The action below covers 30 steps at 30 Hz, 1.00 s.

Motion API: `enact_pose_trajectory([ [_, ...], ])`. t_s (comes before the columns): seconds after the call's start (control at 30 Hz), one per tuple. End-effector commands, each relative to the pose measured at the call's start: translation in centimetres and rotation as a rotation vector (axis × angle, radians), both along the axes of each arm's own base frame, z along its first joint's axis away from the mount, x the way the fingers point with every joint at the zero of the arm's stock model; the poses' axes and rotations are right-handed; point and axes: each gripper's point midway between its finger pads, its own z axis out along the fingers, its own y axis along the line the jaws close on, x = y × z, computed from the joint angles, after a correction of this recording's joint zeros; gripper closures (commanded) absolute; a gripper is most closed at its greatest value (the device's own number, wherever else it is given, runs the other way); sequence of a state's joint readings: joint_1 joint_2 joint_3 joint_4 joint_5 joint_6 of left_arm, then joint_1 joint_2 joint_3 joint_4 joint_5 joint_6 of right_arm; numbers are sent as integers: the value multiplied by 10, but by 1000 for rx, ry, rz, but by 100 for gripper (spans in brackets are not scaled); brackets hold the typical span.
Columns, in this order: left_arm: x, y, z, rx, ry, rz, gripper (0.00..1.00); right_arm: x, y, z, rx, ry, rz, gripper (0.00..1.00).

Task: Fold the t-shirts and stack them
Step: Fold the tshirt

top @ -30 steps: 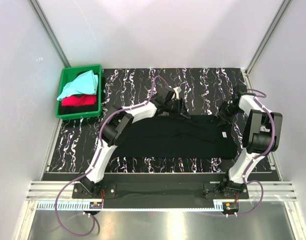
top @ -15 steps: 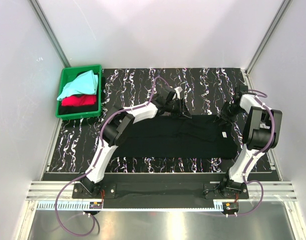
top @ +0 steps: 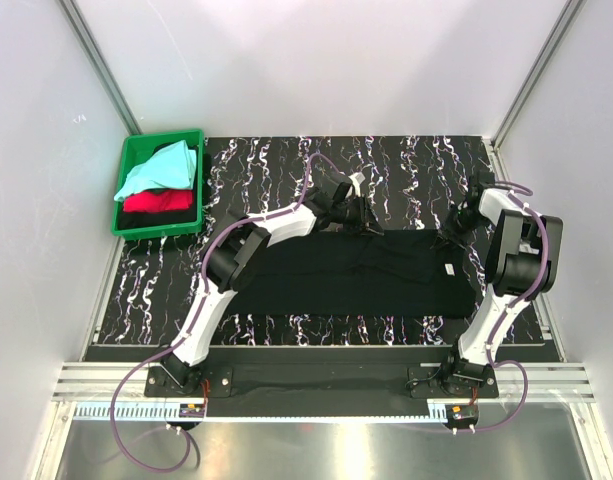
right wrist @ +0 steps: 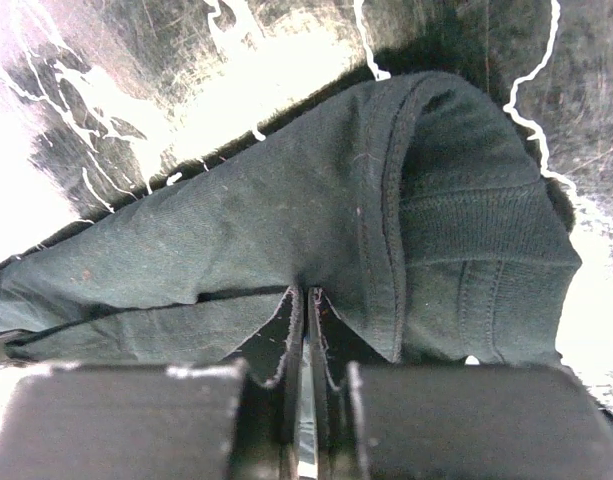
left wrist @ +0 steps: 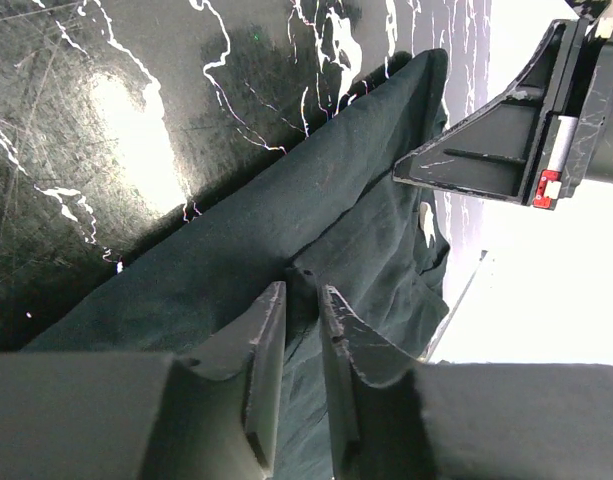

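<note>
The black t-shirt (top: pixel 351 272) lies spread across the tabletop, folded lengthwise, with its white neck label (top: pixel 450 269) near the right end. My left gripper (top: pixel 358 222) is at the shirt's far edge near the middle; in the left wrist view (left wrist: pixel 302 292) its jaws are nearly shut on a fold of the black cloth (left wrist: pixel 366 230). My right gripper (top: pixel 450 232) is at the shirt's far right corner; in the right wrist view (right wrist: pixel 306 296) it is shut on the cloth beside the collar (right wrist: pixel 476 250). The aqua t-shirt (top: pixel 158 167) and the red t-shirt (top: pixel 158 201) lie in the crate.
A green plastic crate (top: pixel 126 175) stands at the table's far left corner. The black white-streaked tabletop (top: pixel 406 165) runs to white walls at the back and sides. A metal rail (top: pixel 316 385) carries the arm bases at the near edge.
The shirt's far edge has stayed where it was; the right gripper has shifted a little up and right. The shirt's far right corner lies flatter now.
</note>
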<state>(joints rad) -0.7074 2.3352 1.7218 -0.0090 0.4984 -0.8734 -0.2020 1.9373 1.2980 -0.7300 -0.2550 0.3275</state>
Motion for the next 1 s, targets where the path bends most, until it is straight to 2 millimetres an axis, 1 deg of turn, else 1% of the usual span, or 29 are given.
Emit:
enact_pose_trajectory([
  [0.0, 9, -11, 29, -66, -63, -8, 78, 14, -5, 19, -19, -69, -5, 96],
  [0.03, 9, -11, 28, -62, -62, -8, 80, 15, -7, 28, -32, -92, -9, 98],
  [0.1, 9, -10, 28, -56, -66, -5, 83, 10, -9, 40, -56, -115, -24, 100],
  [0.17, 9, -7, 27, -48, -63, 5, 85, 6, -10, 45, -63, -122, -30, 100],
  [0.2, 8, -6, 26, -45, -61, 8, 87, 1, -9, 44, -64, -115, -33, 100],
  [0.23, 8, -5, 25, -41, -60, 15, 93, -1, -9, 47, -65, -124, -35, 100],
  [0.33, 8, -3, 31, -50, -76, 28, 100, -8, -7, 48, -59, -123, -38, 100],
  [0.43, 10, 0, 35, -54, -91, 43, 100, -12, -8, 46, -71, -119, -40, 100],
  [0.5, 10, 2, 33, -49, -87, 53, 100, -12, -8, 46, -68, -115, -43, 100],
  [0.53, 10, 2, 37, -56, -91, 55, 100, -18, -7, 43, -67, -102, -44, 100],
  [0.57, 10, 3, 37, -54, -93, 57, 100, -17, -8, 47, -71, -115, -48, 100],
  [0.6, 8, 5, 34, -48, -87, 57, 100, -22, -7, 47, -72, -114, -47, 100],
  [0.63, 6, 8, 38, -50, -85, 60, 100, -24, -7, 47, -74, -113, -41, 100],
  [0.67, 3, 10, 37, -46, -82, 63, 100, -29, -8, 43, -78, -103, -38, 100],
  [0.7, -2, 16, 28, -32, -68, 67, 100, -29, -8, 41, -82, -99, -31, 100],
  [0.73, -2, 16, 33, -47, -86, 69, 100, -30, -10, 38, -83, -96, -25, 99],
  [0.77, -2, 17, 31, -46, -88, 71, 100, -26, -9, 37, -76, -103, -21, 86],
  [0.8, 0, 16, 33, -55, -90, 65, 99, -24, -9, 34, -67, -95, -21, 76],
  [0.83, 0, 14, 28, -54, -76, 59, 97, -20, -7, 34, -51, -100, -24, 71],
  [0.87, 1, 12, 27, -57, -68, 51, 96, -14, -7, 36, -43, -106, -23, 66],
  [0.9, 3, 9, 32, -66, -70, 46, 95, -13, -5, 34, -33, -99, -26, 62],
  [0.97, 5, 6, 32, -69, -70, 43, 92, -12, -3, 35, -16, -102, -29, 62],
])
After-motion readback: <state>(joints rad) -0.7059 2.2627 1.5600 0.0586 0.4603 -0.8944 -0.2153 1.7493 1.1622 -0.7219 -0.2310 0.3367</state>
